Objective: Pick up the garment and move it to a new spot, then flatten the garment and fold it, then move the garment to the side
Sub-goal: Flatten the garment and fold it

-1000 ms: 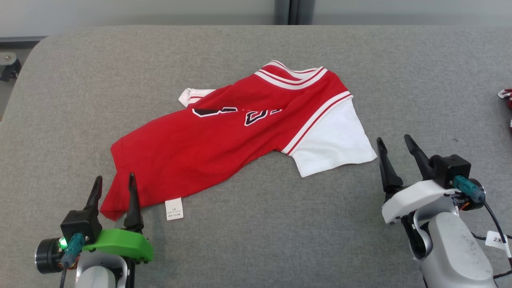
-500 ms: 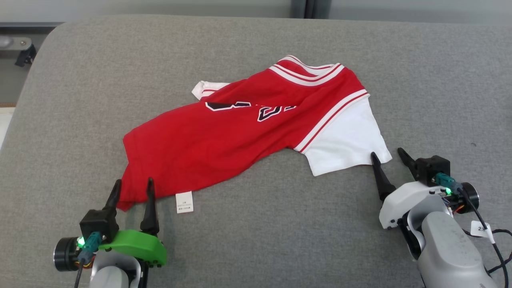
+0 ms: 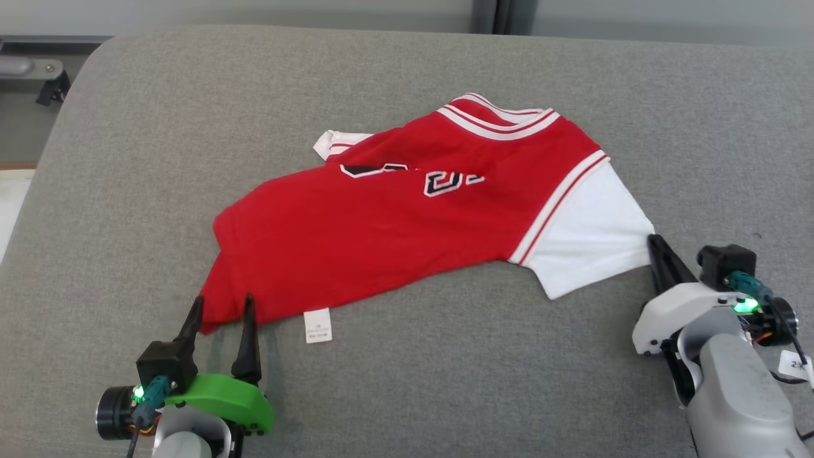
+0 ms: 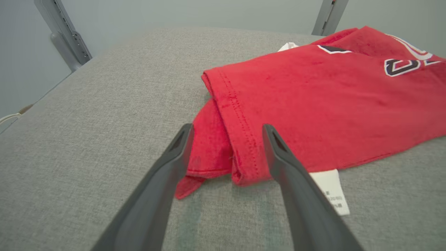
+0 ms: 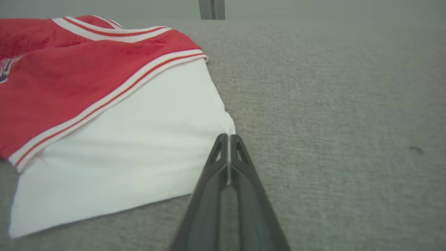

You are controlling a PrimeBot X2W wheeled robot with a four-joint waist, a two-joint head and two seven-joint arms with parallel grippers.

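- While the right pincer (image 3: 655, 245) sits closed at the outer corner of the white sleeve (image 3: 591, 235), the head view has the garment (image 3: 407, 222) lying crumpled and diagonal mid-worktop (image 3: 445, 394), with the collar far and the hem near-left.
- Same view: the left pincer (image 3: 222, 299) has its fingers apart, straddling the near-left hem corner and gripping nothing. My read is that we're in the pick-up step, with one side taken and the other not yet.
- Left wrist view: the fingers stand apart on either side of the bunched hem corner (image 4: 244, 167). The fabric is doubled over there, with the stitched edge running between the tips.
- The care label (image 4: 331, 188) lies just beside the right-hand finger. Close on the red hem, not the label.
- Suggest pushing in a little further and lower before closing so both layers land between the fingers. A top-layer-only grab would likely let the garment unroll on lift.
- Right wrist view: the fingers are together, with the tips at the sleeve's corner (image 5: 223, 125) and a sliver of white showing between them. It looks clamped on fabric, but the bite is thin.
- Lift slowly and level with the left. If the sleeve corner slips, re-grip deeper.
- Raise both sides together so the body hangs clear of the worktop without twisting.
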